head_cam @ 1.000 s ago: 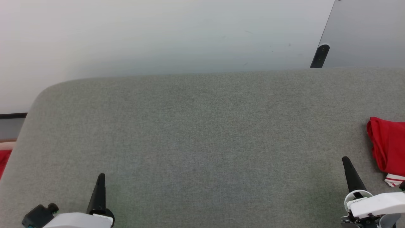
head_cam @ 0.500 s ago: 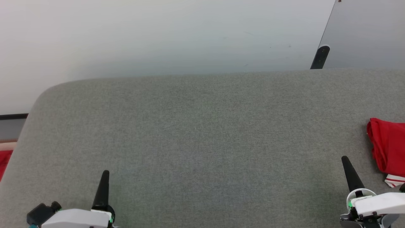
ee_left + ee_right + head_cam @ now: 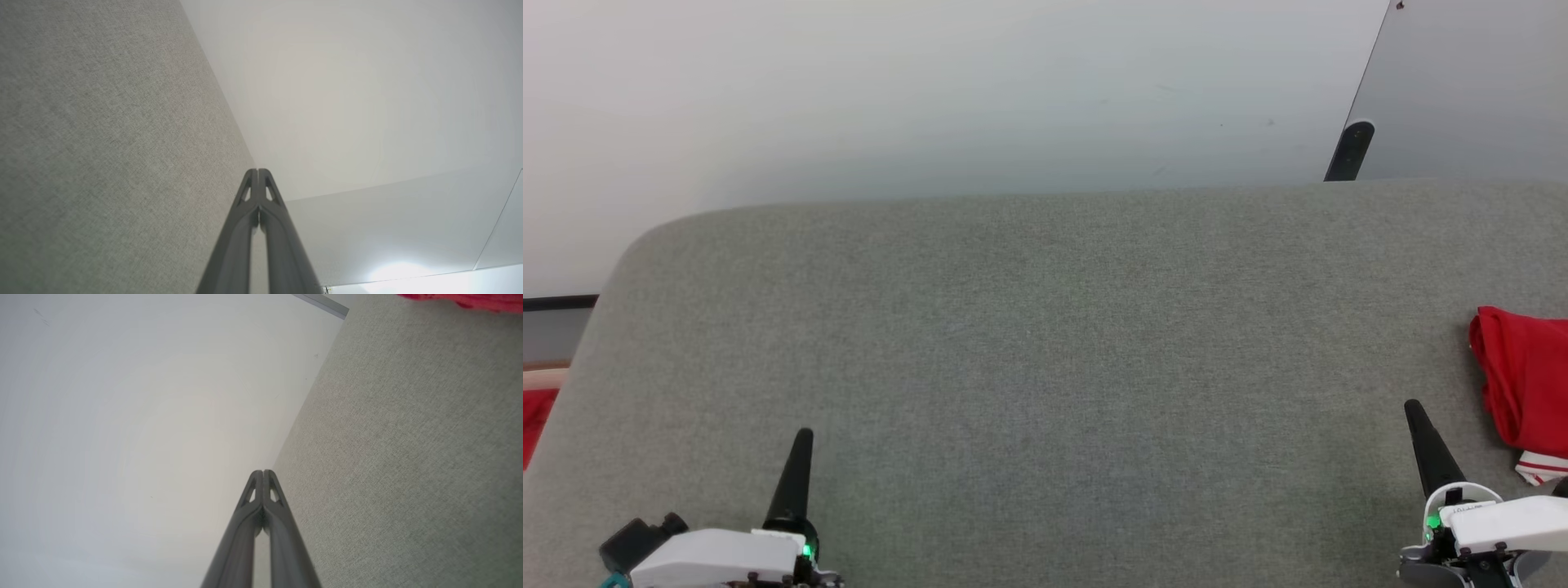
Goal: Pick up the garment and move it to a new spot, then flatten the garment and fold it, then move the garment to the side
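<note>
place: looks like a bare lab or test room, can't really narrow it down
clues: grey fabric-covered tabletop (image 3: 1045, 343), plain white wall (image 3: 915, 98), grey panel (image 3: 1478, 90)

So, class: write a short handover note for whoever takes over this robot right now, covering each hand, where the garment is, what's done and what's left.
Left hand: shut, empty, at the near left of the grey surface.
Right hand: shut, empty, at the near right, close to the garment but apart from it.
Garment: lies gathered at the surface's right side, partly cut off by the head view's edge.
Done: it appears to be set aside; whether the fold is neat cannot be judged.
Left: check the fold; otherwise probably nothing.
</note>
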You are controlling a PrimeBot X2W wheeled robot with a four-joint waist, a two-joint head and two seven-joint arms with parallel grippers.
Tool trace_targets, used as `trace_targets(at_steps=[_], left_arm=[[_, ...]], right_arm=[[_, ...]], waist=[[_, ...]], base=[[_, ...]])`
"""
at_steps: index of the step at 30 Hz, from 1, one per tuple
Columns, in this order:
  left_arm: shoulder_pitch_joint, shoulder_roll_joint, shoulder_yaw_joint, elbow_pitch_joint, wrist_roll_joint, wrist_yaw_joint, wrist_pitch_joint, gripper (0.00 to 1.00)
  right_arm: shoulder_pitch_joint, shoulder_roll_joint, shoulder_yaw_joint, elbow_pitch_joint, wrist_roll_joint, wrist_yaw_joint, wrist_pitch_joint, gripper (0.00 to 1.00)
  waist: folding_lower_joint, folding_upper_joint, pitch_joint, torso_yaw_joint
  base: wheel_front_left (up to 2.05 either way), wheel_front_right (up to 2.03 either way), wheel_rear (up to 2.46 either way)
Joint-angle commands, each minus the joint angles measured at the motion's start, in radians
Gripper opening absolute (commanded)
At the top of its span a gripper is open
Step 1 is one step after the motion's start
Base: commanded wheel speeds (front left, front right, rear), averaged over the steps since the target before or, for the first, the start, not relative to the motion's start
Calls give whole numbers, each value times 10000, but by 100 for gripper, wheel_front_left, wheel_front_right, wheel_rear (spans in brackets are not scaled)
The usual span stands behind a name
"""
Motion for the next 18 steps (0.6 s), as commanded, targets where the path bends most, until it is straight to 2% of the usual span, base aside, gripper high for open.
trace_targets(at_steps=[1, 18], left_arm=[[-171, 8, 36, -23, -181, -84, 39, 0], [-384, -97, 40, 147, -1483, -111, 405, 0]], right_arm=[[-145, 25, -35, -24, 204, -9, 55, 0], [-186, 170, -169, 75, 1506, -11, 264, 0]], waist=[[0, 0, -3, 1], [0, 0, -62, 23]], base=[[0, 0, 0], [0, 0, 0]])
